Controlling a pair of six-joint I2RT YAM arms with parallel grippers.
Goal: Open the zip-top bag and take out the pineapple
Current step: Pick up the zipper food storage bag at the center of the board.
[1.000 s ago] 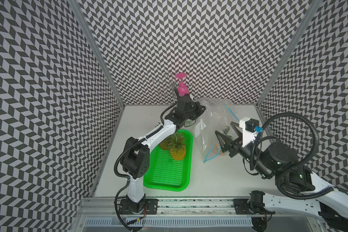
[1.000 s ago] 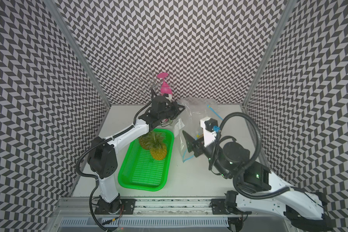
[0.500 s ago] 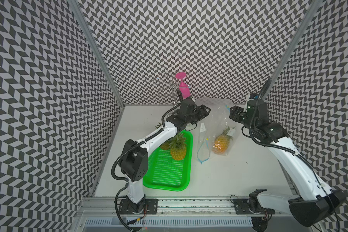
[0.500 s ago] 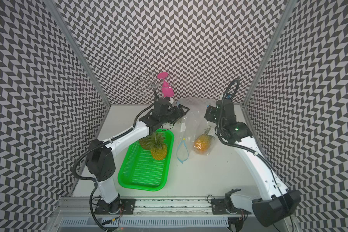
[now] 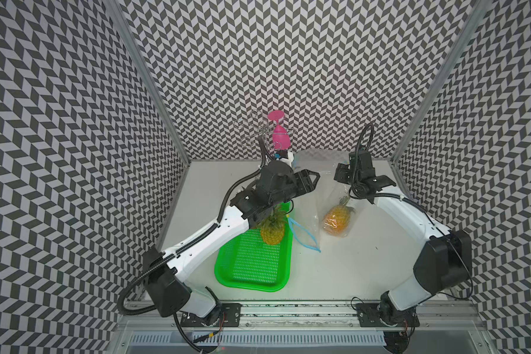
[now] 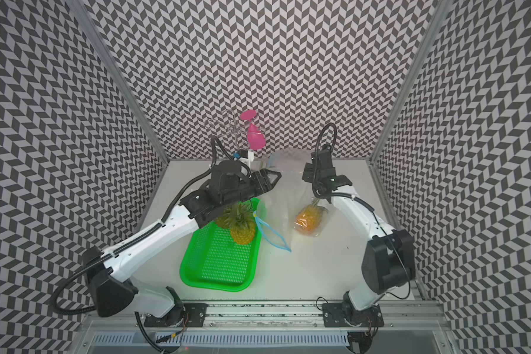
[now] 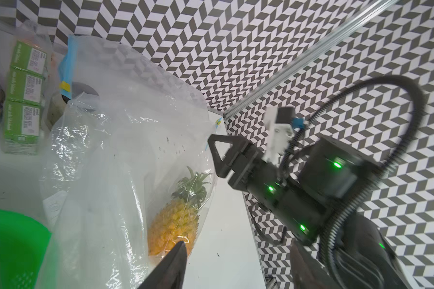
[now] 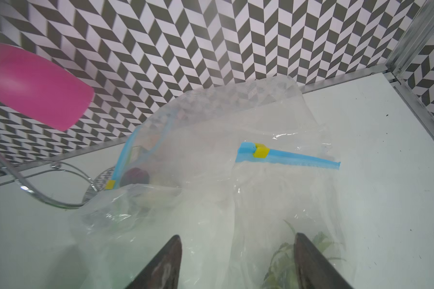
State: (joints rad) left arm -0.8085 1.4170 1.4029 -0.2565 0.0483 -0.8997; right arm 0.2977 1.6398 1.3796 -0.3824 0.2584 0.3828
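Note:
A small pineapple (image 5: 337, 219) (image 6: 309, 219) lies inside a clear zip-top bag (image 5: 331, 193) on the white table, with its crown toward the back wall. The bag's blue zip strip with a yellow slider (image 8: 261, 151) lies beyond my right gripper. My right gripper (image 5: 340, 174) (image 8: 236, 262) hangs open over the bag's plastic, just behind the crown (image 8: 283, 260). My left gripper (image 5: 311, 181) (image 7: 238, 265) is open and holds nothing, a little above and left of the bag. The pineapple (image 7: 173, 222) shows beside one left fingertip (image 7: 178, 257).
A green tray (image 5: 252, 269) at front left holds two more pineapples (image 5: 272, 233). An empty bag with an open blue mouth (image 5: 304, 237) lies beside it. At the back are a pink glass on a wire rack (image 5: 279, 138), green cartons (image 7: 23, 100) and another bag (image 8: 140, 160).
My right arm has swung from high in front of the bag to the back right. My left gripper has opened and shifted toward the front. The bagged pineapple now lies on the table.

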